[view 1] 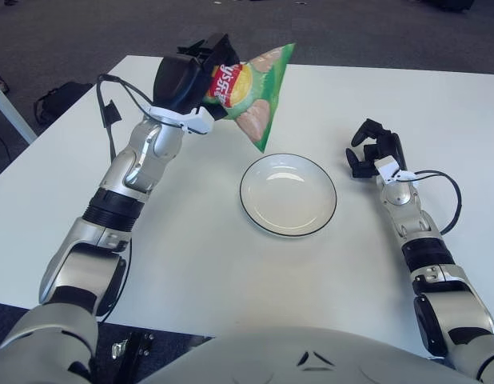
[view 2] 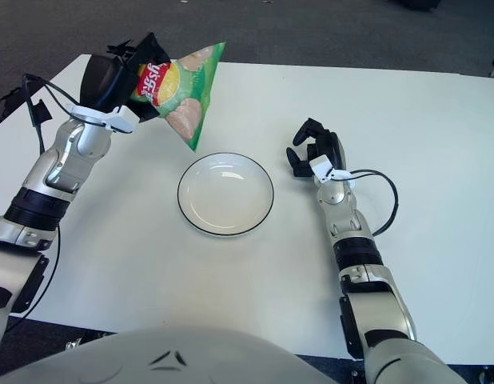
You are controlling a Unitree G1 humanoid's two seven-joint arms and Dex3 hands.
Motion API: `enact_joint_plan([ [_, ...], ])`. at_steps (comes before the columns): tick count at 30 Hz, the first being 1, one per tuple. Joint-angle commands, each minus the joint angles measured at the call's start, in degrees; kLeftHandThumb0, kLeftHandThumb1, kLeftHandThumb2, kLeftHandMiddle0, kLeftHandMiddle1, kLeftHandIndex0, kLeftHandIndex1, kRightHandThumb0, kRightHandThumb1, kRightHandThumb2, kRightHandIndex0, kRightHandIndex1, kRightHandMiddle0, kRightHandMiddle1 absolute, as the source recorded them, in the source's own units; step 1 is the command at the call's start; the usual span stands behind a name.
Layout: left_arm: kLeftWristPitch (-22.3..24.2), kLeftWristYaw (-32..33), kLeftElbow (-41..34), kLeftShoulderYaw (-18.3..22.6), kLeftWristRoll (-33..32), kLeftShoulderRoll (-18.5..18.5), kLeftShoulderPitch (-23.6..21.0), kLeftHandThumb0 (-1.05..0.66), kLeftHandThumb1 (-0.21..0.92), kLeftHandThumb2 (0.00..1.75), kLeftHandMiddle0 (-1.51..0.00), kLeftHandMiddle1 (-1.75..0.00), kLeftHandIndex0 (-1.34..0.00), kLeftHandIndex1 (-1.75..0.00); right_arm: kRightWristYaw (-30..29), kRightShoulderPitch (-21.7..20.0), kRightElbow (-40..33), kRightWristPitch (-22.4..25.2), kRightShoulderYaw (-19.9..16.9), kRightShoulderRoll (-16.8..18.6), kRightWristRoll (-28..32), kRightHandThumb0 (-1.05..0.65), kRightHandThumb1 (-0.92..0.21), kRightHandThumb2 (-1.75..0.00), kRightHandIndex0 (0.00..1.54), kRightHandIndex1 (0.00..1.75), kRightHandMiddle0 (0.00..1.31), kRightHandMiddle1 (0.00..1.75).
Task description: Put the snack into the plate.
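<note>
White table (view 1: 191,264): carries one round white plate (view 1: 288,194) with a dark rim, lying flat near the middle, nothing in it. Snack bag (view 1: 251,92): green packet with a red and yellow label and a picture of chips, held clear of the table at about 11 o'clock from the plate; it hangs tilted, one corner pointing up toward 12 o'clock and its lowest corner pointing down toward the plate's far-left rim, just short of being over the plate. Left robot hand (view 1: 195,76): raised above the table at 10 o'clock from the plate, fingers clenched on the left end of the snack bag, so that the bag juts out to the hand's right. The left arm runs from the lower left edge of the view up to this hand, with a black cable (view 1: 115,100) looped beside the forearm. Right robot hand (view 1: 373,148): shows at 3 o'clock from the plate, near it but apart, dark fingers curled loosely inward and holding nothing; whether it touches the table cannot be told. A black cable (view 1: 443,196) loops out from the right wrist over the table. Dark carpet floor (view 1: 327,32): beyond the table's far edge at 12 o'clock.
</note>
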Motion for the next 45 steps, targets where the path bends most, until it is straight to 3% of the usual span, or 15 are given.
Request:
enact_joint_plan([
  [1,0.6,-2.1,-4.4,0.0,-0.4,-2.6,1.5,0.0,-0.08,1.75,-0.92,-1.68,-0.69,-1.75,2.1,4.8,4.2,2.9,1.6,1.0,-1.0,-0.52,-0.22,-1.43,1.28,1.75,0.69,1.75],
  [13,0.6,-11.4,-12.0,-1.3,-1.8,-7.2,3.3,0.0,-0.07,1.75,-0.9,-1.71,-0.68,-1.75,2.1,4.9,3.9,3.1,1.9,1.0,-1.1,-0.52,-0.23,-1.43,1.28,1.75,0.69,1.75],
  [19,-2.0,-12.6,-12.3,-3.7,0.0,-8.7,5.4,0.0,-0.07,1.75,-0.9,-1.72,-0.68,-1.75,2.0,5.1,3.3,3.4,2.0,1.1,-1.1,-0.52,-0.23,-1.42,1.28,1.75,0.69,1.75],
  [35,-11.3,-17.0,-2.5,-7.2,-2.9,-11.8,2.0,0.0,-0.08,1.74,-0.93,-1.67,-0.68,-1.75,3.2,5.4,1.7,3.8,2.1,1.3,-0.9,-0.5,-0.26,-1.39,1.28,1.75,0.66,1.75],
  [45,-17.1,-17.4,2.7,-11.3,5.8,-9.3,2.4,0.0,-0.06,1.72,-0.92,-1.66,-0.66,-1.75,2.3,4.8,4.3,1.7,2.3,0.9,-1.5,-0.51,-0.25,-1.4,1.27,1.75,0.67,1.75],
])
